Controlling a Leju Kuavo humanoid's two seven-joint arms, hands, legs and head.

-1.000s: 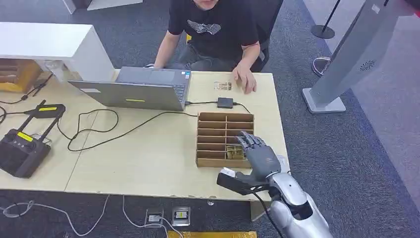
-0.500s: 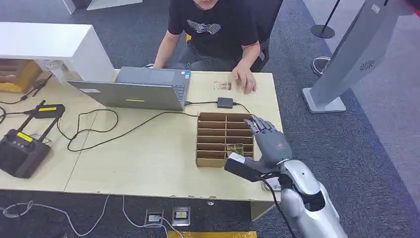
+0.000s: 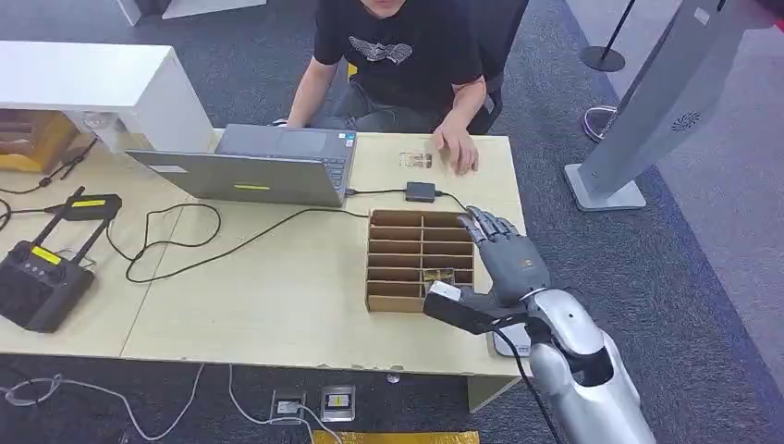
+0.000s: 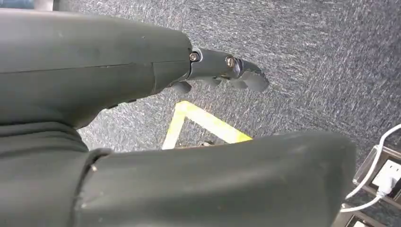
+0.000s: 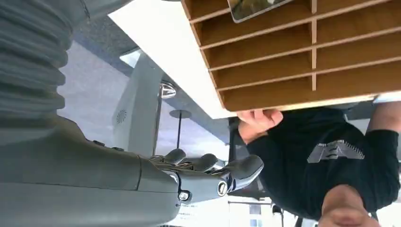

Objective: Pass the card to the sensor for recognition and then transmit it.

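The right hand (image 3: 511,262) is hovering at the lower right of the head view, beside the wooden divider box (image 3: 421,260) on the desk (image 3: 277,296), fingers (image 3: 488,227) loosely spread and grasping nothing. A card (image 3: 438,277) is lying in a lower-right compartment. The card seems already placed; the hand has drawn back from that compartment and likely just needs to stay clear. The left hand (image 4: 222,71) is hanging over carpet, its fingers' state unclear.

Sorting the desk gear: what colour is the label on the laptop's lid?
Yellow, a small strip on the grey laptop; clearest in the head view.
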